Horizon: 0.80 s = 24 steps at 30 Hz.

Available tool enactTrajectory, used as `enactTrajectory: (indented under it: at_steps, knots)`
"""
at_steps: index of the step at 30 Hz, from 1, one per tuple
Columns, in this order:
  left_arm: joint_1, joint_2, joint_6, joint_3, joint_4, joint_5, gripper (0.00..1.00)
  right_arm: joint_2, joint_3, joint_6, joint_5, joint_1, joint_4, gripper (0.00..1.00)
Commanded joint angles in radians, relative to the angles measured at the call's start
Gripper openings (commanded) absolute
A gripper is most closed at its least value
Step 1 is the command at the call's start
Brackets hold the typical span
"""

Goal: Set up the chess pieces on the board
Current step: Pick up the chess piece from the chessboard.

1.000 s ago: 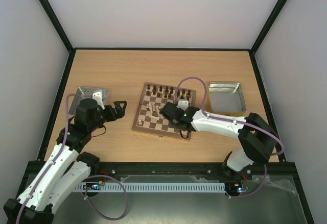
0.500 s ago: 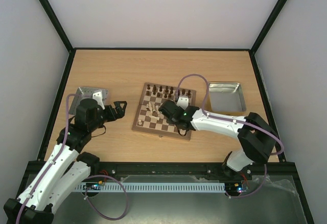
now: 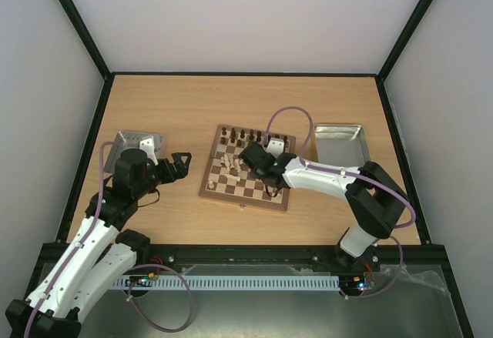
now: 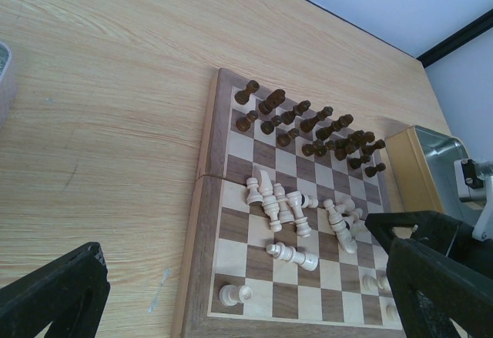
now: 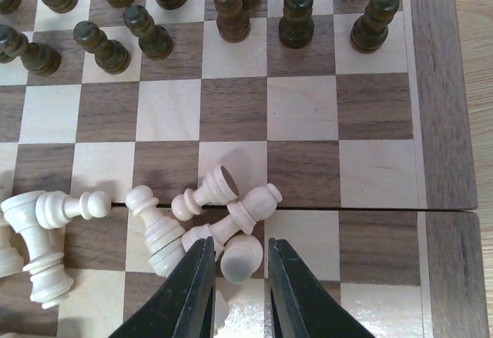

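The board [image 5: 433,84], a checkered wooden square with a mid-brown border, lies at the centre of the top view on a pale wooden table [image 3: 192,99]. The dark chess pieces [image 5: 294,16] stand upright in two rows along its upper edge. The cream chess pieces [image 4: 289,215] mostly lie toppled in a loose heap across the middle squares, some crossing one another. In the left wrist view, a few cream men stand upright near the lower edge of the board.

The right gripper [image 5: 241,245] reaches in from the right of the top view and is low over the heap. Seen at the bottom centre of its wrist view, its two black fingers [image 5: 196,284] stand close together on either side of one cream piece [image 5: 241,261]. That piece lies at the lower end of a cluster of fallen pawns. A thin gap seems to show on each side of it, and whether the jaws actually grip it cannot be told.

The left gripper [image 3: 185,164] hangs above bare table just left of the board, jaws spread wide and holding nothing.

A grey metal tray [image 3: 135,139] sits at the left of the top view beside that arm. A second tray [image 3: 339,147] lies to the right of the board.
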Motion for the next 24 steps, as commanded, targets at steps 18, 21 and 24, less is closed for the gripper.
enactTrajectory:
  at_steps: [18, 21, 24]
  knots:
    - [0.007, 0.001, -0.002, -0.008, 0.004, -0.008, 1.0, 0.002, 0.031, -0.048, 0.019, -0.022, -0.01, 0.03]
    - [0.007, -0.001, -0.001, -0.008, 0.004, -0.008, 1.0, -0.038, 0.025, -0.052, 0.013, -0.021, -0.025, 0.03]
    - [0.007, 0.001, -0.001, -0.008, 0.007, -0.007, 1.0, -0.081, 0.016, -0.059, -0.005, -0.021, -0.029, 0.03]
